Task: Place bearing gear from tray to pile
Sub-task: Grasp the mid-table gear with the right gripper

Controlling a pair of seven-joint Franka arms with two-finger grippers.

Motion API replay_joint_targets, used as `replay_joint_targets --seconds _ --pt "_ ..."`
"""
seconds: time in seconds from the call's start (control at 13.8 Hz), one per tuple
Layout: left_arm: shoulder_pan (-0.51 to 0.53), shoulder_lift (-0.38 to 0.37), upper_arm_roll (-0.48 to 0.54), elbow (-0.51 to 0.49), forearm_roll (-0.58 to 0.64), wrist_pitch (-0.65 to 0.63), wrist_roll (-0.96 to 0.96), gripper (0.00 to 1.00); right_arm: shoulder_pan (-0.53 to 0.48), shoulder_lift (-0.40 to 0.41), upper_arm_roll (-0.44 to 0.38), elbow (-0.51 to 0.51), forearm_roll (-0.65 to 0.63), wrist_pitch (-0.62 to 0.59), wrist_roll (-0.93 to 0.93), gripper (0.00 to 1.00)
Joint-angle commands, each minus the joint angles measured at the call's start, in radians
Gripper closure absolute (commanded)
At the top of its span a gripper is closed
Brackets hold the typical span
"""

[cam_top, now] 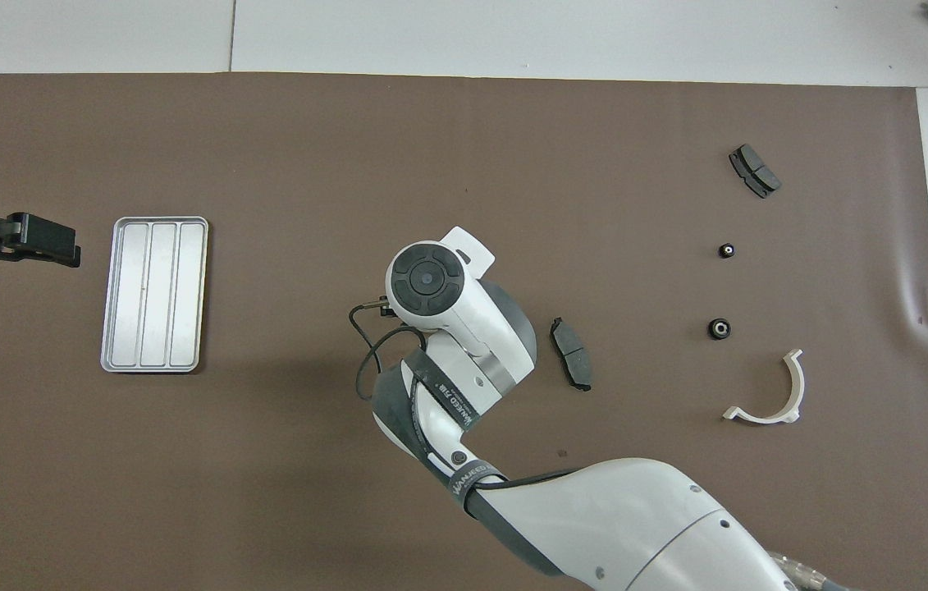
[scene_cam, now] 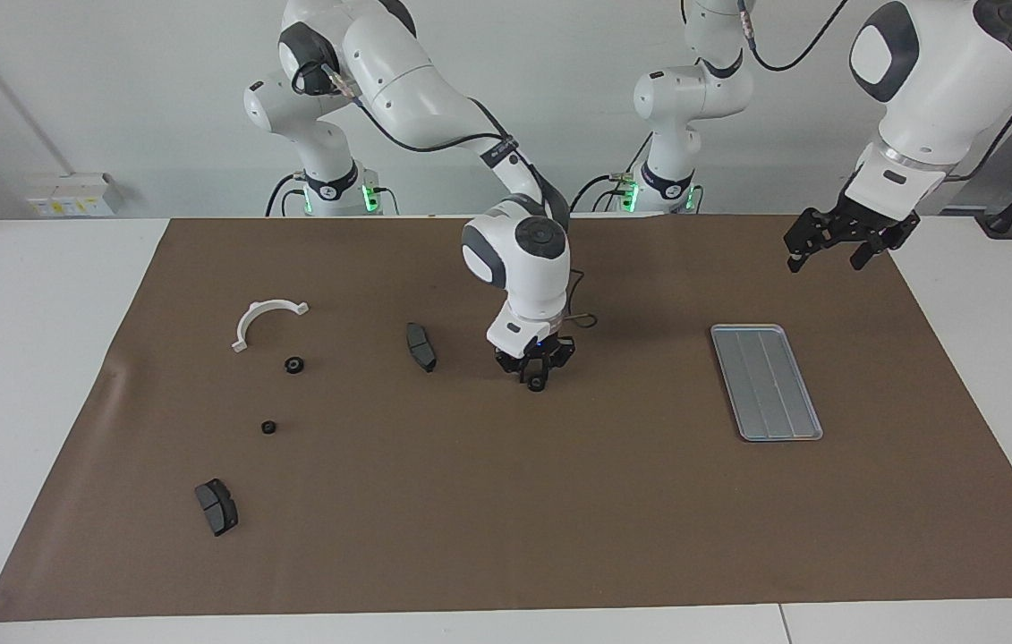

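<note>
Gear (scene_cam: pixel 538 385): small, black and round, on the mat (scene_cam: pixel 506 519), well apart from the tray (scene_cam: pixel 765 380) toward the right arm's end and level with the tray's middle. In the overhead view the right arm's wrist hides it.

Left gripper (scene_cam: pixel 835 255): jaws open, hanging over the tray; this arm waits.

Bracket (scene_cam: pixel 266 317): white half-ring, the part of the pile nearest the robots, far from the tray toward the right arm's end.

Pad (scene_cam: pixel 420 347): the pile's part closest to the tray, lying just beside the gear.

Right gripper (scene_cam: pixel 537 377): pointing straight down, its fingertips drawn in on the gear from either side. The gear sits between the tips, low in the jaws. It is still on the mat.

Tray: nothing lies in it.

Two more gears (scene_cam: pixel 293 365) (scene_cam: pixel 268 427) and a second pad (scene_cam: pixel 216 505): the rest of the pile, the pad being farthest from the robots.

Step in hand, by judgement: securing the gear short of the pile. The part is small and round, so it should be held centred between the tips and lifted straight up. It can then be carried low away from the tray, clear of the nearby pad, and released beside the other gears.
</note>
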Motion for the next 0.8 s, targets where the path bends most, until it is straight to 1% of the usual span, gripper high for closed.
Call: replay_joint_targets --seconds 0.0,0.29,0.44,0.51,0.58,0.73 --pt "0.000 -0.023 0.005 -0.024 -0.007 -0.002 0.002 0.00 -0.003 -0.024 0.004 -0.029 -0.013 0.027 0.057 1.00" --pt "0.000 -0.023 0.005 -0.024 -0.007 -0.002 0.002 0.00 -0.022 -0.038 0.004 0.003 -0.008 -0.005 0.050 1.00" --pt "0.000 -0.023 0.005 -0.024 -0.007 -0.002 0.002 0.00 -0.055 -0.088 -0.001 -0.003 -0.013 -0.051 0.042 1.00" --pt "0.000 -0.023 0.005 -0.024 -0.007 -0.002 0.002 0.00 -0.091 -0.137 -0.001 -0.014 -0.014 -0.069 0.033 1.00" --pt "0.000 -0.023 0.003 -0.024 -0.007 -0.002 0.002 0.00 -0.137 -0.176 -0.001 -0.015 -0.014 -0.115 0.004 1.00" --pt "0.000 -0.023 0.005 -0.024 -0.007 -0.002 0.002 0.00 -0.208 -0.222 -0.001 -0.020 -0.014 -0.176 -0.048 1.00"
